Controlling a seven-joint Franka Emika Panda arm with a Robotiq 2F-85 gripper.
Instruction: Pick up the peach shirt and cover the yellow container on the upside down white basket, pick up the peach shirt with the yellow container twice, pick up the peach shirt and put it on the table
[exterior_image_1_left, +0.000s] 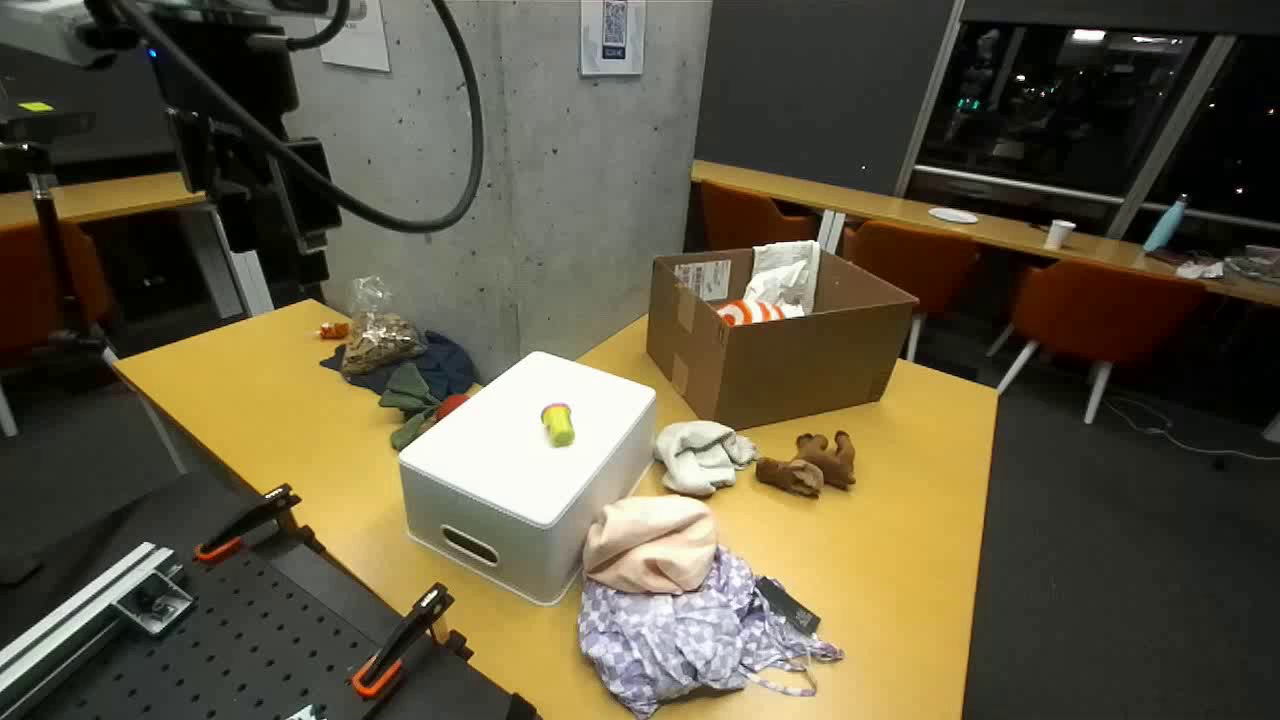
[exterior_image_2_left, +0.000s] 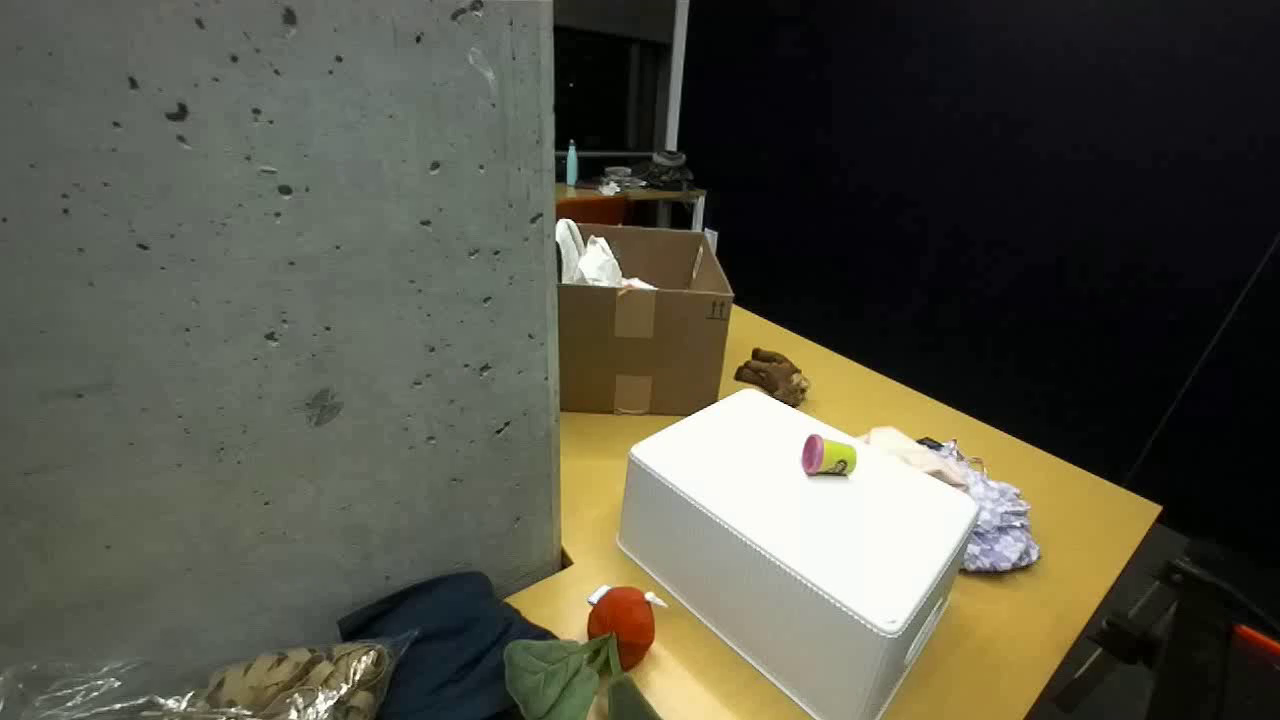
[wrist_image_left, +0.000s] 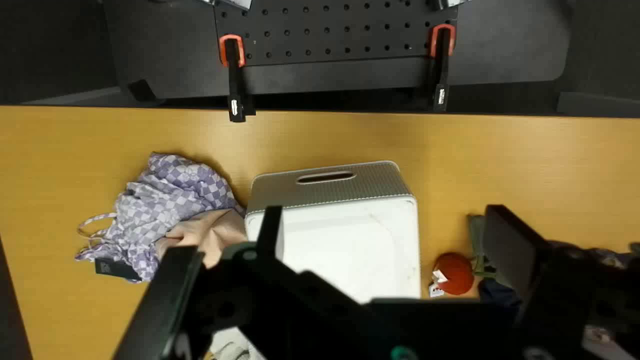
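The peach shirt (exterior_image_1_left: 650, 545) lies crumpled beside the white basket, partly on a purple checkered cloth. It also shows in the wrist view (wrist_image_left: 212, 231) and in an exterior view (exterior_image_2_left: 903, 450). The white basket (exterior_image_1_left: 490, 455) stands upside down on the table (exterior_image_1_left: 880, 570). The small yellow container (exterior_image_1_left: 559, 427) with a pink lid lies on its side on the basket's top; it also shows in an exterior view (exterior_image_2_left: 832, 457). The gripper hides it in the wrist view. My gripper (wrist_image_left: 387, 225) is open and empty, high above the table; it also shows in an exterior view (exterior_image_1_left: 290, 240).
The purple checkered cloth (exterior_image_1_left: 665, 640) lies at the table's front. A cardboard box (exterior_image_1_left: 800, 360), a pale cloth (exterior_image_1_left: 698, 458) and a brown plush toy (exterior_image_1_left: 815, 465) are beyond the basket. A red ball (exterior_image_2_left: 622, 625) and a navy cloth (exterior_image_2_left: 455, 640) lie near the concrete pillar (exterior_image_2_left: 300, 300).
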